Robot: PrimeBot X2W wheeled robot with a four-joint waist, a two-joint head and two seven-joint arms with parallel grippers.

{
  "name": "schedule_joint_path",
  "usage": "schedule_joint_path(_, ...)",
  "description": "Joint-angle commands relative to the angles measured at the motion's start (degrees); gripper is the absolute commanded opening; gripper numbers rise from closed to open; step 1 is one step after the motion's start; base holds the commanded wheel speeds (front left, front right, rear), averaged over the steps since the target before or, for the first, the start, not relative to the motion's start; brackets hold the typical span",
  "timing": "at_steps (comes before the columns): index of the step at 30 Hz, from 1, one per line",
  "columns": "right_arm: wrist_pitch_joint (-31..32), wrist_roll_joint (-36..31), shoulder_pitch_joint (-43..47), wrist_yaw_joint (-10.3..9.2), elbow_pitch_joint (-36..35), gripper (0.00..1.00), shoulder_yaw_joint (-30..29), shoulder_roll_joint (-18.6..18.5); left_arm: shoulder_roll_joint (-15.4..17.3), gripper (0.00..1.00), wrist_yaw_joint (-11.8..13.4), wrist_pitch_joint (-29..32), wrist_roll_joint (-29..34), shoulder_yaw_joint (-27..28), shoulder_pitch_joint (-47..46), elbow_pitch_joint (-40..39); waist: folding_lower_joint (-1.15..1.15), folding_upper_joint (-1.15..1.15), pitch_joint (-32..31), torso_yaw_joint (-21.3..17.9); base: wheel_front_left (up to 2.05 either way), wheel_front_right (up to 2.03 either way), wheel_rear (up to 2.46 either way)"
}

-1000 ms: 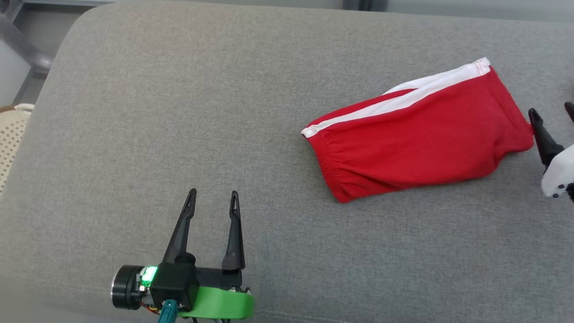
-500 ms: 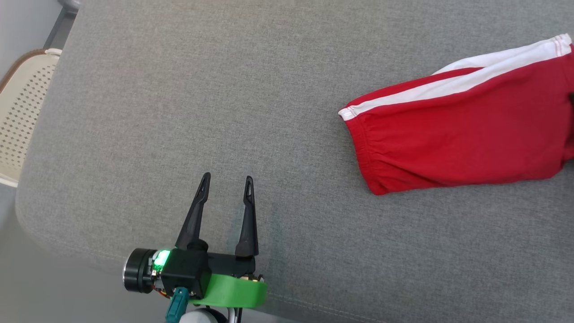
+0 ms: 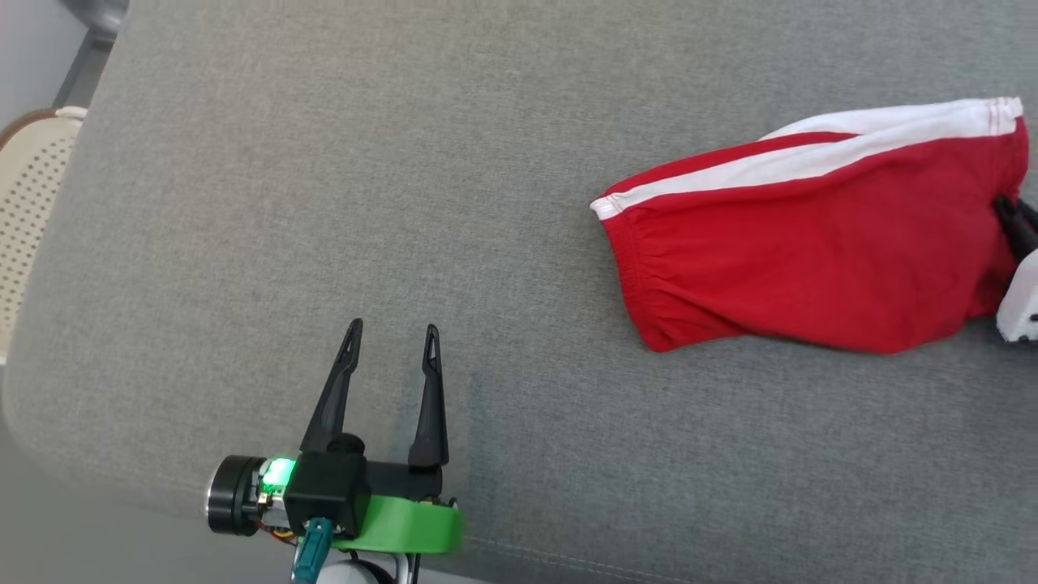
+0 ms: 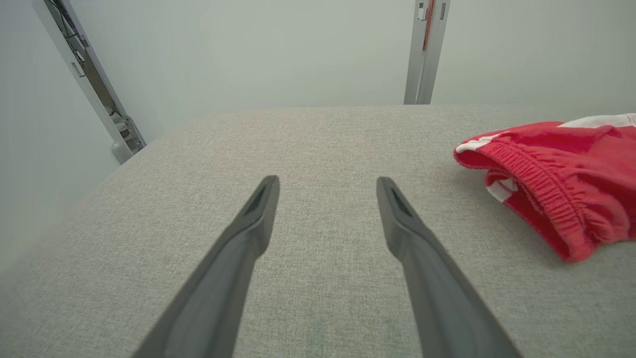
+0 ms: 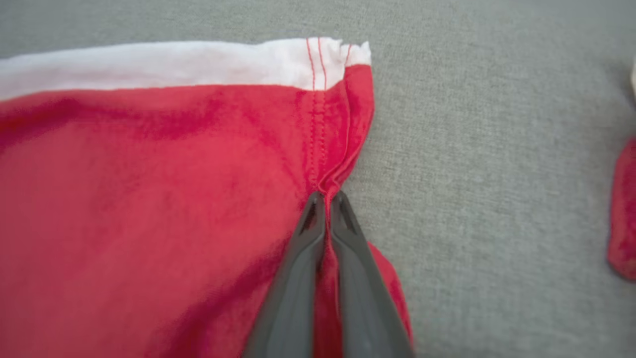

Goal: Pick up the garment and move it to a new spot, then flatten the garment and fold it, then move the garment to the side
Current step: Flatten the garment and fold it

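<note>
Mostly grey upholstery [image 3: 486, 203], garment [image 3: 811, 235] (pale wall [image 4: 273, 49])

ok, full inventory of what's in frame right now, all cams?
garment: one, red with a white side stripe, lying on the right part of the padded surface
padded surface: one, grey fabric, under everything
perforated object: one, cream, past the surface's left edge in the head view; cannot tell what it is
metal posts: two, grey, against the pale wall behind the surface
red patch: one, at the right edge of the right wrist view, apart from the garment; cannot tell what it is
left gripper: one, dark fingers, open, over bare surface near its front edge, apart from the garment
right gripper: one, dark fingers, shut on the garment's stitched hem at its right end
</note>
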Motion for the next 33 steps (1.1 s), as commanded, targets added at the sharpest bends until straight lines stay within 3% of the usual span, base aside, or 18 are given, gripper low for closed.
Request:
schedule_joint_path(1,0.18,0.07,3.58,-0.03,0.8,0.0,1.31,0.36,0.08,1.0,-0.33,-0.16,0.11,0.77,0.9,0.13,0.0,0.0,-4.22,-5.01,0.0,0.0,0.0)
schedule_joint_path(6,-1.8,-1.16,4.21,-0.06,-0.93,0.0,1.89,-1.53,0.08,1.0,-0.89,-0.16,1.16,2.24,1.96,0.34,0.0,0.0,-7.0,-9.24,0.0,0.0,0.0)
schedule_joint_path(13,-2.91,-4.75,3.05,-0.06,-2.42,0.0,1.6,-3.03,0.09,1.0,-0.72,-0.16,2.2,3.46,3.49,0.98,0.0,0.0,-10.23,-12.21,0.0,0.0,0.0)
schedule_joint_path(23,-0.43,-7.33,1.44,-0.06,-7.91,0.0,0.51,2.9,0.24,1.0,-1.61,-0.16,3.33,5.46,6.24,2.0,0.0,0.0,-15.06,-12.28,0.0,0.0,0.0)
schedule_joint_path(33,3.31,-10.9,0.5,-0.05,-10.81,0.0,-1.51,12.7,0.15,1.0,-1.88,-0.16,3.17,5.02,7.49,1.98,0.0,0.0,-16.51,-9.12,0.0,0.0,0.0)
